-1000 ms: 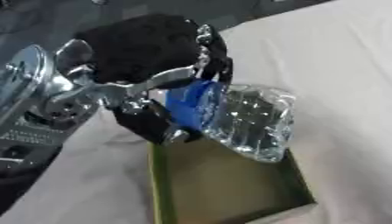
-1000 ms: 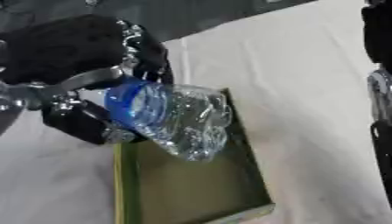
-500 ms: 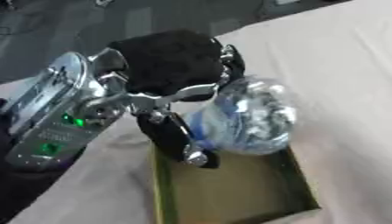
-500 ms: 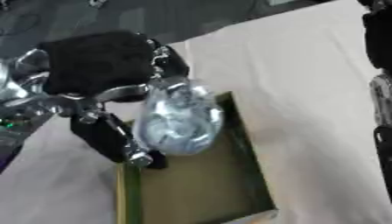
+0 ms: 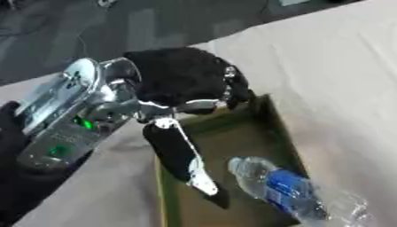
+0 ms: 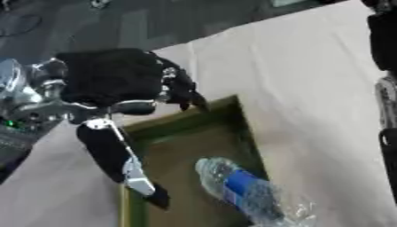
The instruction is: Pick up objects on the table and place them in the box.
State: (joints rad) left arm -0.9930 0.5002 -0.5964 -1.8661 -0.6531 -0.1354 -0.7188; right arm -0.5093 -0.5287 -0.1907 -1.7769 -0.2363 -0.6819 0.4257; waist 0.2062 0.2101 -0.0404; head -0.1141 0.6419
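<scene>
Your left hand (image 5: 182,84) is a black, matte-textured unit on a silver metal wrist, positioned over the far left corner of the box (image 5: 275,122). Its fingers are apart and hold nothing: the thumb (image 5: 182,155) extends straight down toward the box interior, and the remaining fingers curve slightly over the far rim.

The box is a shallow rectangular tray with thin olive-green walls and a flat, dull brownish floor. It rests on the counter (image 5: 333,66), which is covered in a smooth, pale beige cloth.

The box contains one item: the bottle (image 6: 248,190). It is a clear plastic water bottle with a crumpled, glossy body and a blue label band around its middle. It lies on its side partly inside the box, with one end pointing to the far left and the other sticking out over the right wall. The bottle is separate from your left hand; the thumb tip hangs just beside it without contact.

Your right arm (image 6: 384,66) shows as a black and silver column along the right edge of the right eye view. The right hand itself is only partly visible.
</scene>
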